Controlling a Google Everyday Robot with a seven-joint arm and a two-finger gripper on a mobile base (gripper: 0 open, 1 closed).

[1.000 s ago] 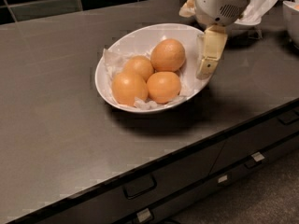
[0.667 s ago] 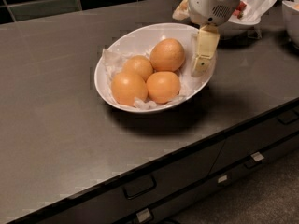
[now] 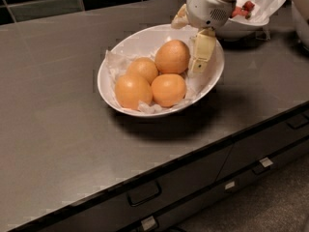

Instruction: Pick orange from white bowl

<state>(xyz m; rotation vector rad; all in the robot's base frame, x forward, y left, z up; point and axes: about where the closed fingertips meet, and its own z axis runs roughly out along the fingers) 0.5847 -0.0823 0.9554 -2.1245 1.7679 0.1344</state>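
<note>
The white bowl [image 3: 123,50], lined with crumpled white paper, sits mid-counter and holds several oranges. The orange [image 3: 171,56], the largest and deepest in colour, lies at the back right of the bowl. Three paler oranges lie left and in front of it. My gripper [image 3: 189,46] reaches down from the top right into the bowl, open. One beige finger [image 3: 202,52] stands just right of the orange, close to it. The other finger [image 3: 179,19] shows only partly at the bowl's far rim, behind the orange. Nothing is held.
A second white bowl with red fruit pieces [image 3: 244,21] stands behind the arm at the back right. The dark counter [image 3: 58,129] ends at a front edge with drawers and handles [image 3: 142,195] below. A tiled wall runs along the back.
The gripper has moved left and lower, from the bowl's right rim into the bowl beside the large orange. The oranges and the bowl have not moved.
</note>
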